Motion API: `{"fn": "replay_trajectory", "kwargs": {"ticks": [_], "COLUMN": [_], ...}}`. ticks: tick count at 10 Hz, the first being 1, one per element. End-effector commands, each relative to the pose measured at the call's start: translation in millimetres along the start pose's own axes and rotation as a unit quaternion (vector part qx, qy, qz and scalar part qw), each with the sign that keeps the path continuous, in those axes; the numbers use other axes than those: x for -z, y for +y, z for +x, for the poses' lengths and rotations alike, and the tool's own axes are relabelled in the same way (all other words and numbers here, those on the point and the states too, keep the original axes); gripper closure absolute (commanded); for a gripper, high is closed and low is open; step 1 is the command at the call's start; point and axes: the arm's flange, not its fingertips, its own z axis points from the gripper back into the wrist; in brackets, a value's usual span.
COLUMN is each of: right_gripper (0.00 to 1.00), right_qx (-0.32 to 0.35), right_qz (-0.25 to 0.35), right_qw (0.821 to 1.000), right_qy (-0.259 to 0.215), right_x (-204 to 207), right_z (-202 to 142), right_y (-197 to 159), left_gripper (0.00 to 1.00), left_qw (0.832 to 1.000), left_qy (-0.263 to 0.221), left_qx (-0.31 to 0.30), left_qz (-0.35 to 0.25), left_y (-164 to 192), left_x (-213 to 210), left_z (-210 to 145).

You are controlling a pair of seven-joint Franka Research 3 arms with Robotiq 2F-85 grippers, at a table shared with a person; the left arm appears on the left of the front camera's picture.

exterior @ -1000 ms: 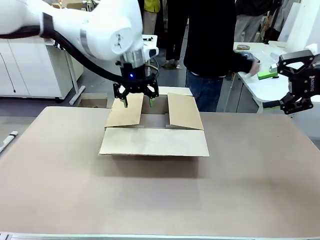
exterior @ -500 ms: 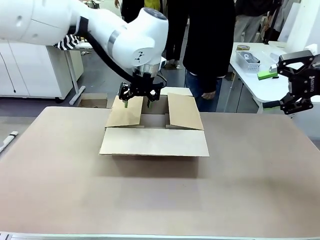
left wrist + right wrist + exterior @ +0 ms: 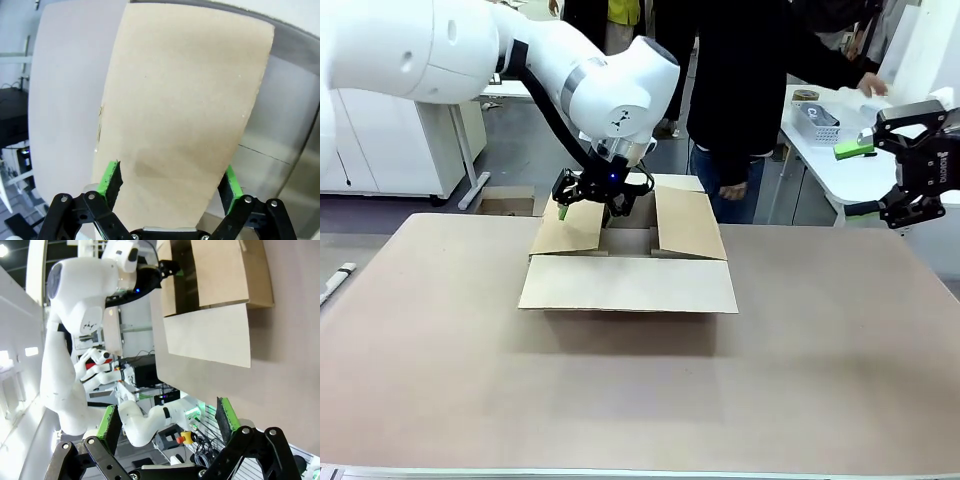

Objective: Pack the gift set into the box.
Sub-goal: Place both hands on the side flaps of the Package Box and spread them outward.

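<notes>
Left end effector (image 3: pixel 587 207) turned, straddling box (image 3: pixel 630 284) flap

Upper right, a white side table (image 3: pixel 820 165) carries a tray (image 3: pixel 816 120); white cabinet (image 3: pixel 370 150) upper left.

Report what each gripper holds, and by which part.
Nothing is held. The left gripper is open, its fingers straddling the left flap of the box without clamping it. The right gripper is open and empty.
</notes>
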Motion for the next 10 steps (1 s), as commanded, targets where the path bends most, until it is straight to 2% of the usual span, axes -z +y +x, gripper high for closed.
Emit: {"fn": "replay_trajectory", "kwargs": {"ticks": [1, 3, 5, 7, 10], "right_gripper": [0.0, 0.0, 0.0, 0.0, 0.0], "right_qx": [-0.009, -0.009, -0.009, -0.009, -0.009], "right_qz": [0.011, 0.011, 0.011, 0.011, 0.011], "right_qw": [1.0, 1.0, 1.0, 1.0, 1.0], "right_qy": [-0.002, -0.002, -0.002, -0.002, -0.002], "right_x": [1.4, 1.4, 1.4, 1.4, 1.4], "right_z": [2.2, 2.2, 2.2, 2.2, 2.2], "right_y": [1.8, 1.8, 1.8, 1.8, 1.8], "left_gripper": [0.0, 0.0, 0.0, 0.0, 0.0], "left_qw": [1.0, 0.999, 0.999, 0.999, 0.996], "left_qy": [0.004, 0.012, -0.001, -0.012, -0.001], "left_qx": [0.015, 0.011, -0.003, -0.016, -0.038], "left_qz": [0.021, 0.034, 0.038, 0.046, 0.074], "left_y": [-0.8, -3.0, 3.4, 13.8, 31.7], "left_x": [-2.6, -3.6, -12.5, -25.5, -28.8], "left_z": [13.1, 13.0, 9.4, 4.0, 4.1]}}
